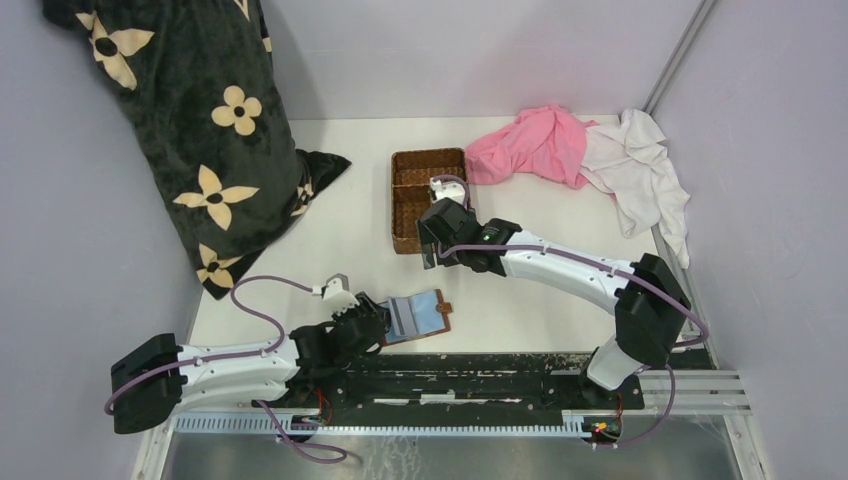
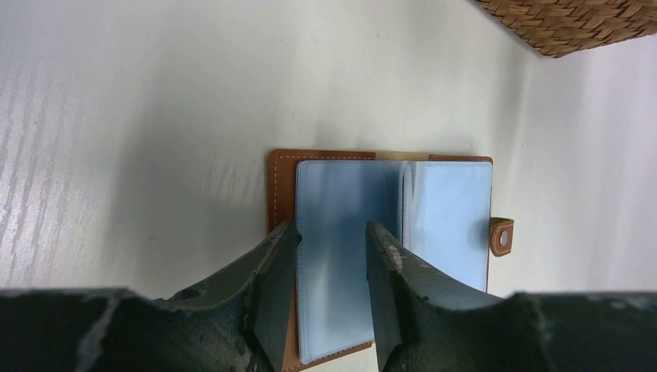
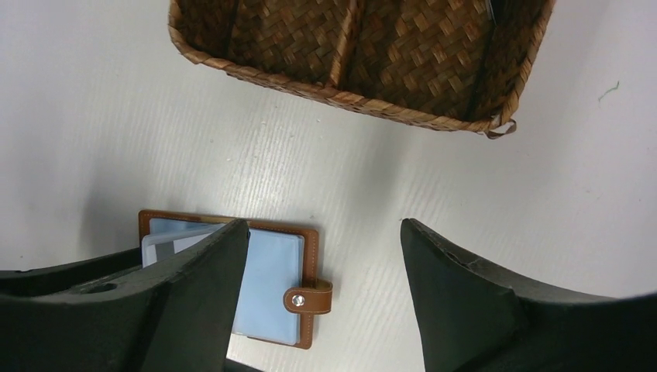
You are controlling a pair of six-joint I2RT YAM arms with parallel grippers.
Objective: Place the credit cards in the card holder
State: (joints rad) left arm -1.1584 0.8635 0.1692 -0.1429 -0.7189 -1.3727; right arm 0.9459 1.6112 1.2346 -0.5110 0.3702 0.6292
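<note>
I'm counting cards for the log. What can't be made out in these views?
1. Where the credit cards are: none shows clearly. In the top view the right gripper covers part of the basket; in the right wrist view the top edge cuts the basket off.
2. Whether the card holder sleeves hold cards: they look cloudy blue in the left wrist view, and the left gripper fingers hide their lower part.
3. Whether those fingers touch the sleeves.

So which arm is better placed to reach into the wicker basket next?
Right. The right gripper is open and empty, hovering just short of the wicker basket, while the left gripper is down at the open card holder, straddling one sleeve.
</note>
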